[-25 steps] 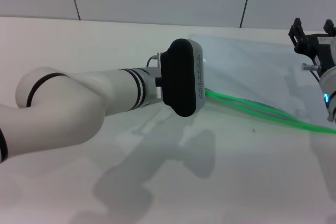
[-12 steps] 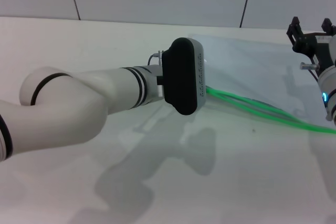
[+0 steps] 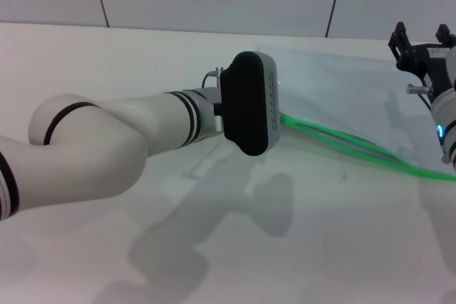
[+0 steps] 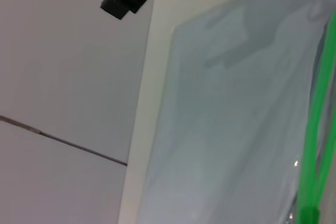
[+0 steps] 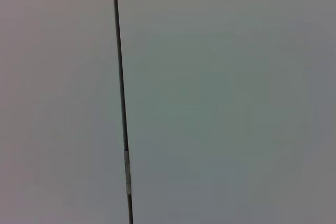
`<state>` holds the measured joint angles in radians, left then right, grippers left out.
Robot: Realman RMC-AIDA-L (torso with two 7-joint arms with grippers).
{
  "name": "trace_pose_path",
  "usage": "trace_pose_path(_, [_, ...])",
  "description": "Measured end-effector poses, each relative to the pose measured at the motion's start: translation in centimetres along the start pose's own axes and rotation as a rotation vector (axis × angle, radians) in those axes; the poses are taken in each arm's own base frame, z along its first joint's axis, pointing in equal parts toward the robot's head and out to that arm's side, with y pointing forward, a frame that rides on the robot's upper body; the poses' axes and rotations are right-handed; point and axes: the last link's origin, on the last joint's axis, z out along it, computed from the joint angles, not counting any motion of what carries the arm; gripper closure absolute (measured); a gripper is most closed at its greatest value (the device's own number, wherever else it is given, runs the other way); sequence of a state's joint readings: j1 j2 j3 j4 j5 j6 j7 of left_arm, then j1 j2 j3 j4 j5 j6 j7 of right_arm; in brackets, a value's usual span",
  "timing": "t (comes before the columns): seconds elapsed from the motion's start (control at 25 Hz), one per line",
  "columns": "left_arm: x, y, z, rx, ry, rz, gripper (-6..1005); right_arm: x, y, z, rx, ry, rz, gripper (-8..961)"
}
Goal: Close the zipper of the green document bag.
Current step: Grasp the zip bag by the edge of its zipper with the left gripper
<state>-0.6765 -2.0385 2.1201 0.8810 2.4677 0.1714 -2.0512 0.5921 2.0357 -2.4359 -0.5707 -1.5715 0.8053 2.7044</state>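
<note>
White table point(image 3: 142, 62) lying under everything, left arm's bulky black wrist housing hiding the left gripper point(image 3: 274, 115), grip impossible to tell, translucent green document bag point(image 3: 342, 97) lying flat just beyond it, right gripper point(image 3: 420, 37) hovering spread above the bag's far corner, glossy zipper point(image 3: 356, 149) strips trailing apart, cut off at the edge.

Left gripper point(image 3: 274, 115) sits hidden behind its own black wrist housing point(image 3: 246, 104), covering the zipper point(image 3: 356, 147) end; green document bag point(image 3: 342, 94) runs off the right edge, and so does the right gripper point(image 3: 420, 44), partly.

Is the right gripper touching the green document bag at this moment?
Apart. The head view shows the right gripper raised above the bag, fingers pointing up, its shadow lying separately on the plastic.
</note>
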Motion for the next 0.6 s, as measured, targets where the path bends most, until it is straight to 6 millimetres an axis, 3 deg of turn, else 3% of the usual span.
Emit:
trace_pose_path(0.16, [0.01,-0.14,0.0,0.01,0.004,-0.001,428,-0.01,0.02,0.0,-0.001,-0.001,-0.001,218])
trace_pose_path(0.36, [0.13,0.06,0.1,0.043,0.025,0.012,587,-0.03,0.07,0.0,-0.003,-0.002,-0.002,218])
trace_pose_path(0.6, [0.22,0.34,0.37,0.028,0.024,0.005,638,-0.07,0.11,0.02,-0.004,-0.002,-0.002,218])
